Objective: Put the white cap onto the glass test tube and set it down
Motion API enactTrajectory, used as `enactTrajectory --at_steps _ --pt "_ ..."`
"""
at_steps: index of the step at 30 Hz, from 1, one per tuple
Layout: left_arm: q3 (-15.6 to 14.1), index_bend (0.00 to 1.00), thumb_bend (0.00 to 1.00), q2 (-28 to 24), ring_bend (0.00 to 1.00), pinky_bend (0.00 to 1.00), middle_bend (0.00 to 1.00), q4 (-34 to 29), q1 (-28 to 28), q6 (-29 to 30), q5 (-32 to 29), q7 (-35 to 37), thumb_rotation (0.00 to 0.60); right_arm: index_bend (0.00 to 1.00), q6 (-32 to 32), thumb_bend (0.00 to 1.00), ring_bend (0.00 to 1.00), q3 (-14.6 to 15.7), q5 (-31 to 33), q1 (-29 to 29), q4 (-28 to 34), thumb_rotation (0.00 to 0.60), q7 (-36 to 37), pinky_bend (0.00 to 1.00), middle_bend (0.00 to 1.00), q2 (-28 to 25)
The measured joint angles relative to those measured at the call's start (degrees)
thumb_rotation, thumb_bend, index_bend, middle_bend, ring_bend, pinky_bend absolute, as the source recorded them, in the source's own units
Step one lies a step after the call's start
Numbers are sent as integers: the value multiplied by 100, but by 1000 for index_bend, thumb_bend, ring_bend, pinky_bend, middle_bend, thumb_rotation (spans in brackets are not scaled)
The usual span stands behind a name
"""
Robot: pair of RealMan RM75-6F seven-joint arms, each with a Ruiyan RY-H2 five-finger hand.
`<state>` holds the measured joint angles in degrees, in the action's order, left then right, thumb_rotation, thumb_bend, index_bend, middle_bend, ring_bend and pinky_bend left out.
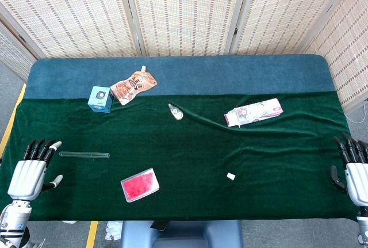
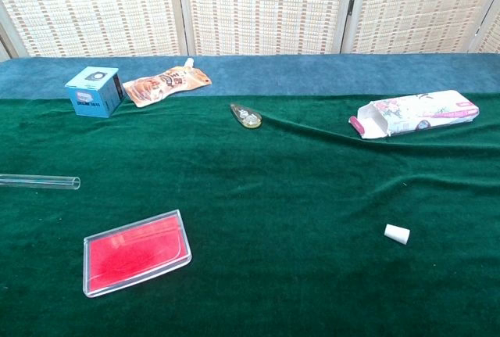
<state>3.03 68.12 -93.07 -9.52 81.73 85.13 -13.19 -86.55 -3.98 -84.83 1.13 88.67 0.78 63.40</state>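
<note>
Both hands rest open, holding nothing — left hand (image 1: 30, 172), right hand (image 1: 353, 170) — at table edges.

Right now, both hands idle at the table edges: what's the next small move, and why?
Probably move the left hand right to the glass test tube, which lies flat and loose on the green cloth just beside it. The white cap sits apart on the other side, nearer the right hand. Both hands are open and hold nothing, so a pickup has to come first.
</note>
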Motion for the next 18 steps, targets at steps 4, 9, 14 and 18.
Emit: enactTrajectory --at_steps 4,9,14,18 --pt "9 177 234 34 82 0 153 20 -9 16 -3 -23 600 0 36 618 37 -18 -26 57 21 600 -92 0 30 -8" --pt "10 177 234 54 82 0 153 40 -1 44 -6 -8 600 0 128 618 36 -24 -83 149 65 600 -152 0 30 -13" --pt "4 177 234 49 82 0 153 38 11 71 -1 15 600 0 236 616 36 -4 -188 259 102 600 -215 0 30 -10" --pt "-8 177 234 37 83 0 153 27 26 94 7 28 600 0 363 612 36 37 -285 357 144 600 -322 0 31 6"
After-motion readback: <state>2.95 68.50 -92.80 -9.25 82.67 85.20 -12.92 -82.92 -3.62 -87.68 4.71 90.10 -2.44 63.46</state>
